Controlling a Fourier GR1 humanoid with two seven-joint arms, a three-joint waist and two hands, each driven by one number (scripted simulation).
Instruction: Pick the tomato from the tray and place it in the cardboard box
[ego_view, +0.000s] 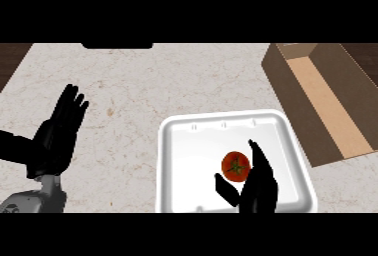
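Tomato (235, 166) sits low in the white tray (193, 150), and I have my right hand (257, 187) beside it — fingers straight, thumb spread, nothing held. My left hand (57, 134) rests open at the view's left. I judge the risk is a nudge: closing off-centre could roll the round fruit away across the tray, far from the cardboard box (322, 97).

left robot hand (57, 134) rests open, fingers up; right robot hand (257, 185) open, thumb spread.
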